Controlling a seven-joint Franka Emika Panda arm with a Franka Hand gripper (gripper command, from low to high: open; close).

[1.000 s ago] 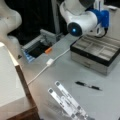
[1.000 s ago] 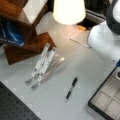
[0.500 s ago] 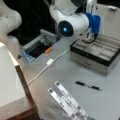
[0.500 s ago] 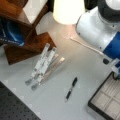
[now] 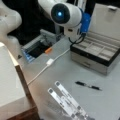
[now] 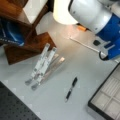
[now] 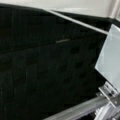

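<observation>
Pincer hidden behind arm body (image 5: 66,15), its state unclear, black pen (image 5: 88,85) lying untouched, case (image 5: 100,53) cropped

Glossy black pen (image 5: 88,86), wooden stand (image 6: 23,47)

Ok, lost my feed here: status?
Gripper not in view. Arm by open case. Pen lies apart from case, cable runs up to it.
</observation>
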